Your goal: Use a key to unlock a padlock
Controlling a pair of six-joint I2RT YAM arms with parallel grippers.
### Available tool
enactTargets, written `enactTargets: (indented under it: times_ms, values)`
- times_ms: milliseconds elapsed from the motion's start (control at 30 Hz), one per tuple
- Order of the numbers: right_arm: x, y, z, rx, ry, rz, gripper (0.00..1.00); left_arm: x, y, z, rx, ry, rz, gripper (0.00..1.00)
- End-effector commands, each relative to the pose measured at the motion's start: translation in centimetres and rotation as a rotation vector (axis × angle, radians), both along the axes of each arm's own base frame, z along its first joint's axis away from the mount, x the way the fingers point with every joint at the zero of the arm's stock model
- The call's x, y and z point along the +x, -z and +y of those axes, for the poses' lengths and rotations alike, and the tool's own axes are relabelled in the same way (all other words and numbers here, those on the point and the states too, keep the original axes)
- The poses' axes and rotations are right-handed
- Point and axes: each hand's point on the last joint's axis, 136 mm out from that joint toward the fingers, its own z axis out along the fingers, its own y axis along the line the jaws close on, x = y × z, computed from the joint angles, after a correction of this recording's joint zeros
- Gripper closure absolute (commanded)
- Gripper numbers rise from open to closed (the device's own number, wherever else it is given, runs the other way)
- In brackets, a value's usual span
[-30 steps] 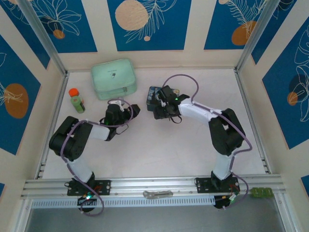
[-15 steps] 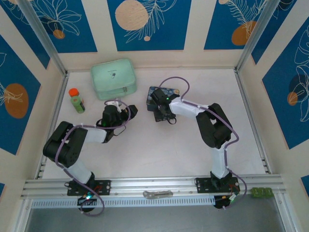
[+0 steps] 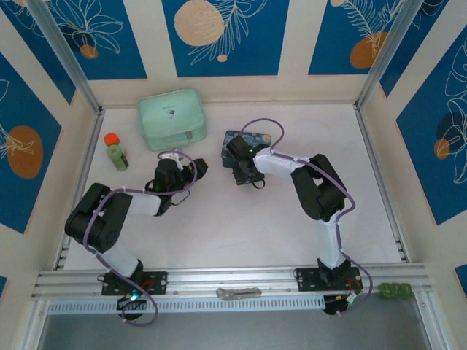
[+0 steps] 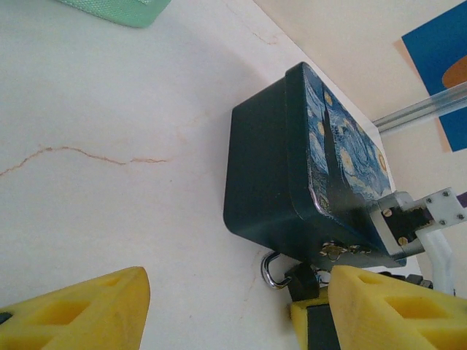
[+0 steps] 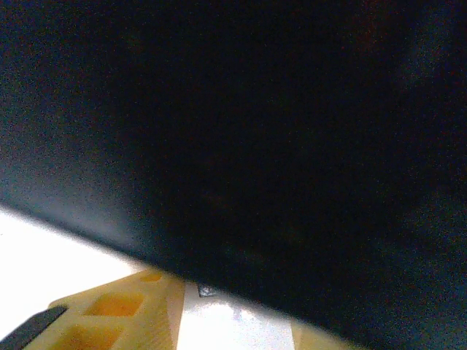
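Note:
The padlock's thin silver shackle [image 4: 271,270] lies on the table at the near bottom corner of a dark blue night-sky tin [image 4: 271,168]; its body is hidden. My left gripper [image 4: 237,283] is open, its yellow fingers wide apart, short of the shackle with bare table between them. My right gripper [image 3: 243,166] is pressed against the tin [image 3: 239,141], and one of its yellow fingers [image 4: 304,321] sits beside the shackle. In the right wrist view the fingers [image 5: 124,313] stand apart, but the tin [image 5: 255,131] hides their tips. A small metal glint [image 4: 336,251] shows on the tin's edge; I cannot tell whether it is the key.
A mint green case [image 3: 171,118] lies at the back left. A small green bottle with an orange cap [image 3: 114,151] stands by the left wall. A flat grey metal tool [image 3: 237,293] rests on the front rail between the arm bases.
The right arm has folded tighter and its gripper has slid left against the tin. The left gripper has drawn back slightly to the left.

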Motion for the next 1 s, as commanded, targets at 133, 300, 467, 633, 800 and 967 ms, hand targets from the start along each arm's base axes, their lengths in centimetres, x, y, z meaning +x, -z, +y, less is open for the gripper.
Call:
enactTargets:
  times_ms: [133,300,467,633,800,967]
  values:
    - [0.9,0.9,-0.1,-0.020,0.016,-0.032,0.71,0.3,-0.5,0.4,-0.007,-0.017,-0.024,0.34]
    - [-0.4,0.0,-0.5,-0.026,0.004,-0.041,0.78,0.2,-0.7,0.7,-0.002,-0.021,-0.029,0.34]
    - [-4.5,-1.5,-1.5,0.019,0.027,-0.009,0.79,0.3,-1.0,1.1,-0.004,-0.031,-0.042,0.34]
    - [-7.7,-3.1,-4.5,0.055,0.121,0.017,0.80,0.4,-1.3,1.4,-0.008,-0.037,-0.049,0.17]
    - [-8.3,-4.7,-8.7,0.094,0.253,0.022,0.80,0.1,-1.5,2.0,0.029,-0.050,-0.049,0.00]
    - [-7.4,-4.6,-14.1,0.122,0.458,0.015,0.80,-0.6,-1.8,3.5,0.078,-0.090,-0.051,0.00]
